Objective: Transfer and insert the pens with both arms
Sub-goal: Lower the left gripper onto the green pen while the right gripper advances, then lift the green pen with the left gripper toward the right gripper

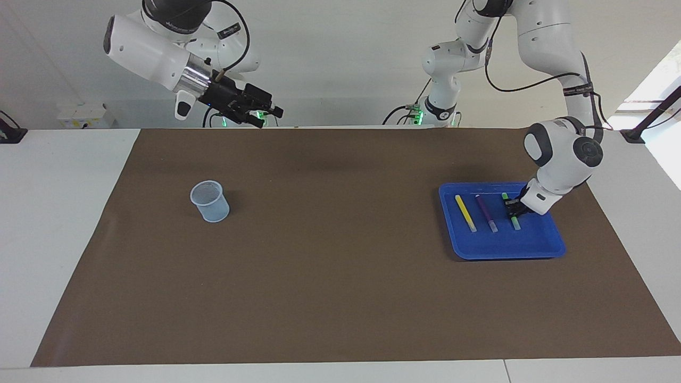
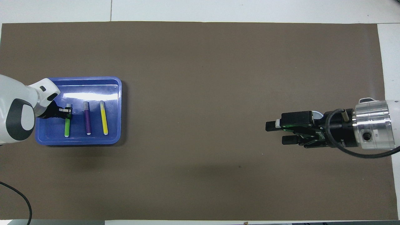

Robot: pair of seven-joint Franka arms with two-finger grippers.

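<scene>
Three pens lie side by side in a blue tray (image 1: 553, 247) at the left arm's end of the table: yellow (image 1: 465, 212), purple (image 1: 486, 212) and green (image 1: 515, 222). In the overhead view they are the yellow pen (image 2: 104, 122), the purple pen (image 2: 87, 122) and the green pen (image 2: 67, 126). My left gripper (image 1: 514, 207) is down in the tray at the green pen, near its pale cap end; it also shows in the overhead view (image 2: 67, 110). My right gripper (image 1: 267, 117) is open and empty, held high over the right arm's end of the table (image 2: 276, 132).
A clear plastic cup (image 1: 209, 200) stands upright on the brown mat (image 1: 340, 276) toward the right arm's end. In the overhead view the right gripper covers most of it. The blue tray (image 2: 78, 140) sits at the mat's other end.
</scene>
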